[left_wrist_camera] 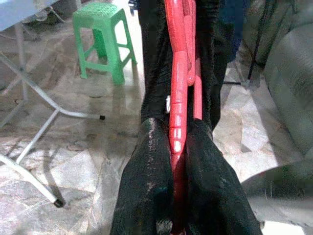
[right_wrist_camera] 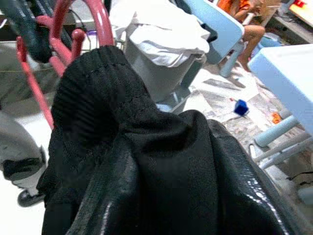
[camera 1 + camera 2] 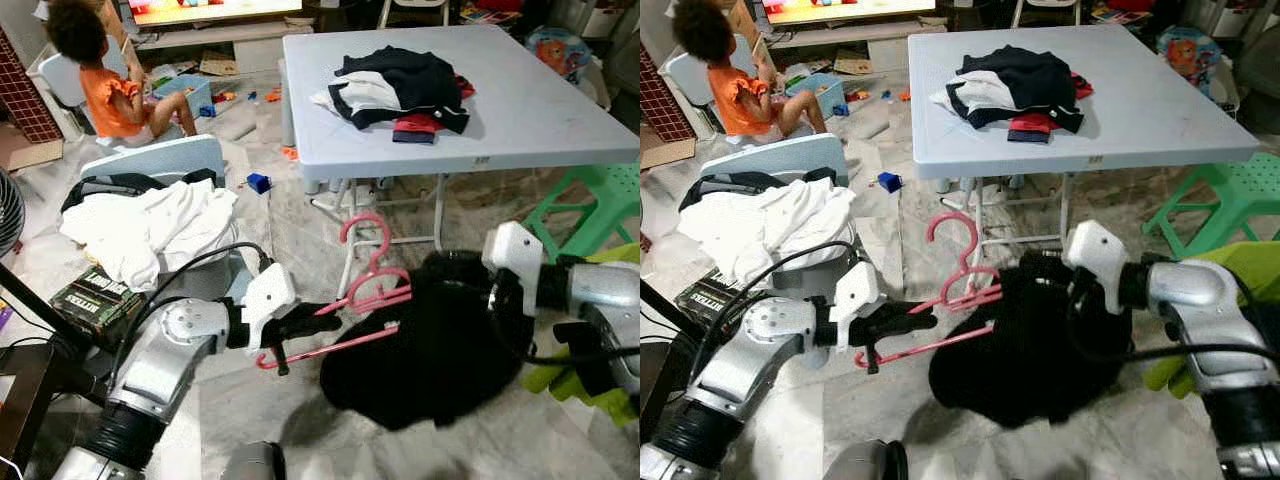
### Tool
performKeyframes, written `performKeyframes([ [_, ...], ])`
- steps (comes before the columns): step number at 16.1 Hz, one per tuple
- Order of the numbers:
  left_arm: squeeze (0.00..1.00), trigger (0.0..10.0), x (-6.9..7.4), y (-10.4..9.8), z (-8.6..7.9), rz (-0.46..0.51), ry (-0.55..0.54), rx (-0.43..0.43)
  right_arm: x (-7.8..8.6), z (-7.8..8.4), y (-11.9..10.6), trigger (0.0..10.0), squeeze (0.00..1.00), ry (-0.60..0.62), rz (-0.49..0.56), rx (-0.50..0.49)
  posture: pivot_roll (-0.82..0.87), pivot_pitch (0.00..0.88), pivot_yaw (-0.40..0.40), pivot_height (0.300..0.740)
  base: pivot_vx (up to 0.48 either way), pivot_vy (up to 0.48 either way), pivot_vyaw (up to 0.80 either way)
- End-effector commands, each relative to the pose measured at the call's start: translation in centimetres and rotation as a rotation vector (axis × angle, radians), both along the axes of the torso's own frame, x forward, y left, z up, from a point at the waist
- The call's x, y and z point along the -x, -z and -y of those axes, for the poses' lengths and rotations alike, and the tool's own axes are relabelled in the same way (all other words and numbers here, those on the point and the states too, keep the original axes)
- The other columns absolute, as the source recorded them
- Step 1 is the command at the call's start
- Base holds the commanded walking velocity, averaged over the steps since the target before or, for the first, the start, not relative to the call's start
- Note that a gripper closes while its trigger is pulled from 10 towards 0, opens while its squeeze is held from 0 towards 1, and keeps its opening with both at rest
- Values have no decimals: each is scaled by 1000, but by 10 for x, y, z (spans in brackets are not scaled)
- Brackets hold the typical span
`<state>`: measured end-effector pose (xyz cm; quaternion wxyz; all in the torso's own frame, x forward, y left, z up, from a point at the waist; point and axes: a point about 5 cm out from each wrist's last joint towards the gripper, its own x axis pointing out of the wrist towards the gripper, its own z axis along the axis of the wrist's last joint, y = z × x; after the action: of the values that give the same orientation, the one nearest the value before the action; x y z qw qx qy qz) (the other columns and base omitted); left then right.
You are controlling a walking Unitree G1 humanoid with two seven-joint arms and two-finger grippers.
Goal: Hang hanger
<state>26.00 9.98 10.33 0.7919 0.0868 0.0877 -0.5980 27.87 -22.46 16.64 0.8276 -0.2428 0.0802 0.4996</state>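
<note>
From the head cameras, the job looks only partly done. The pink hanger (image 3: 365, 290) is held in the air in front of the robot, above the floor and just short of the pale blue counter (image 3: 560, 120), with its hook pointing up and a black garment (image 3: 430, 350) draped over its far end. No rail or hook to hang it on is in sight, so the hanging itself is still to come. The left gripper (image 3: 300, 325) reaches forward and inward from a bent silver arm, its fingers clamped on the hanger's near end. The right gripper (image 3: 1080, 290) comes in from the opposite side at about the same height, its forearm level and its tip buried in the black cloth.

In the left wrist view, the hanger (image 1: 178, 98) runs straight out between the two black fingers (image 1: 142, 186), which press against it on either side, and the garment hangs beyond.

The right wrist view shows bunched black fabric (image 2: 146, 161) close to the lens and the hanger's hook (image 2: 83, 34) beyond it. The right fingers probably pinch the cloth, but I cannot tell, since it covers them.
</note>
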Motion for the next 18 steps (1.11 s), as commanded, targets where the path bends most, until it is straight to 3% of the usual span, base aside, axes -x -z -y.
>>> performKeyframes([
  [1,0,0,-4,-9,0,45,-27,47,-4,-3,-4,10000,1000,13,48,-17,-57,2,22,740,0,0,0],
  [6,0,0,-10,-8,1,75,-72,36,-17,-3,-14,10000,1000,159,215,-71,-58,0,25,740,0,0,0],
  [11,0,0,-20,-9,-4,106,-155,37,-11,4,-15,10000,1000,186,226,-58,-62,0,28,740,0,0,0],
  [18,0,0,-24,-10,-5,125,-205,42,-17,8,-26,10000,1000,244,285,-72,-65,0,29,740,0,0,0],
])
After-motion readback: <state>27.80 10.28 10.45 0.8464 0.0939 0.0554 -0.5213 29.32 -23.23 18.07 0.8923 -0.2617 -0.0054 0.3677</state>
